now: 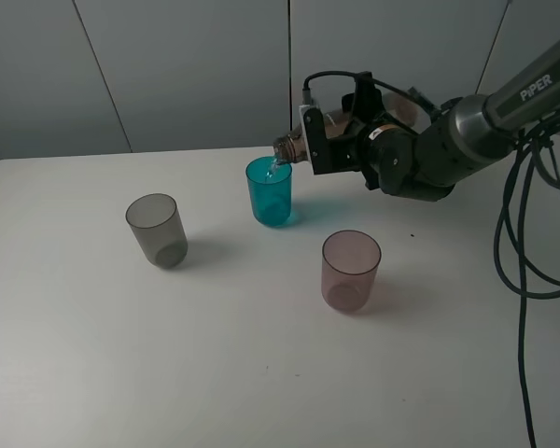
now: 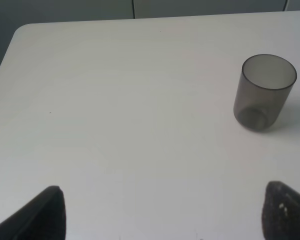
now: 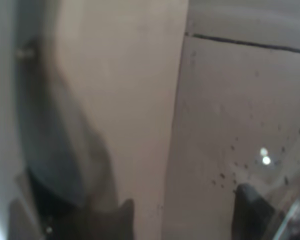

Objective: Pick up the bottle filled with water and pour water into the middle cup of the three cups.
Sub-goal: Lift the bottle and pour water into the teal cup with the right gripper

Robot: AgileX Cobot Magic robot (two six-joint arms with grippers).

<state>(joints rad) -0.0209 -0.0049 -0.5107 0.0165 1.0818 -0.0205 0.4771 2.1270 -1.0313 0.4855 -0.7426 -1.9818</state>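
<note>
High camera: the right gripper [image 1: 319,142] is clamped on the bottle [image 1: 287,147], which is tipped almost level, its mouth just above the rim of the middle cup [image 1: 269,198]. The grey cup [image 1: 156,229] stands left of the middle cup, and the pink cup [image 1: 351,271] is nearer the camera, to the right.

Left wrist: the fingers of the left gripper [image 2: 165,217] are wide apart and hold nothing, with the grey cup beyond them.

Right wrist: too blurred to tell.

I see mostly blur: the brownish translucent bottle [image 3: 120,100] fills my view, speckled with droplets [image 3: 265,160], the right gripper's [image 3: 185,215] dark fingertips [image 3: 247,210] either side.
</note>
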